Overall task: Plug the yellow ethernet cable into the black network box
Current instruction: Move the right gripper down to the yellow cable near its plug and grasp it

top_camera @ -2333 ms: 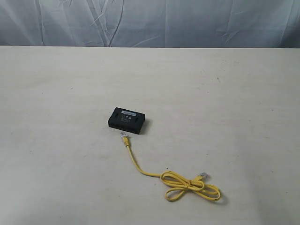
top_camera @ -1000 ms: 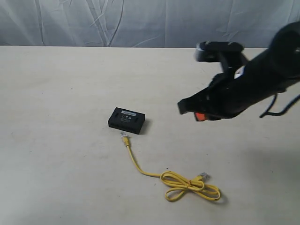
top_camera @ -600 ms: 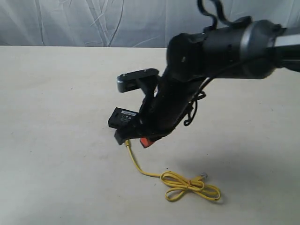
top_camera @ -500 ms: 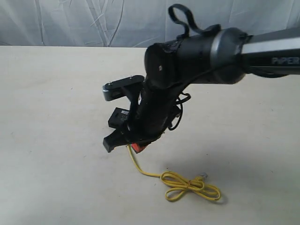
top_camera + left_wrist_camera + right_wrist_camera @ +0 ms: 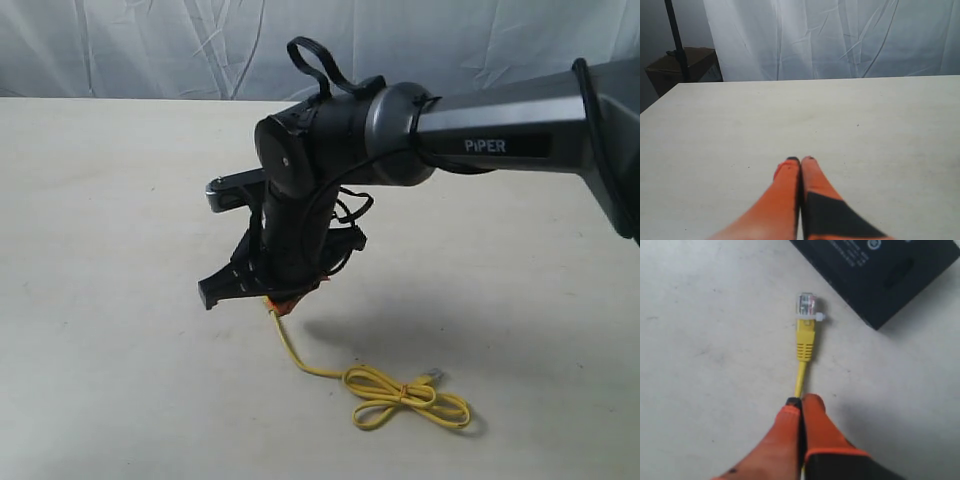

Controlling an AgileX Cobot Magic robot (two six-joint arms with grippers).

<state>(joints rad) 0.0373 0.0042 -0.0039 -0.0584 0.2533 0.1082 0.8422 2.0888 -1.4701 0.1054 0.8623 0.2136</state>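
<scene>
Right wrist view: right claw [image 5: 801, 400], closed, sits above the yellow ethernet cable [image 5: 805, 337]; left claw [image 5: 800, 160] closed too.

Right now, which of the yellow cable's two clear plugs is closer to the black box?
The plug on the straight end, just short of the black network box, ahead of the right fingers. The other plug lies by the looped bundle.

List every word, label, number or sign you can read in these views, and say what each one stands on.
"PiPER": white letters on the grey link of the right arm, exterior view.
White print and a round sign on top of the black network box, right wrist view: too blurred to read.
Left wrist view: no text.
</scene>
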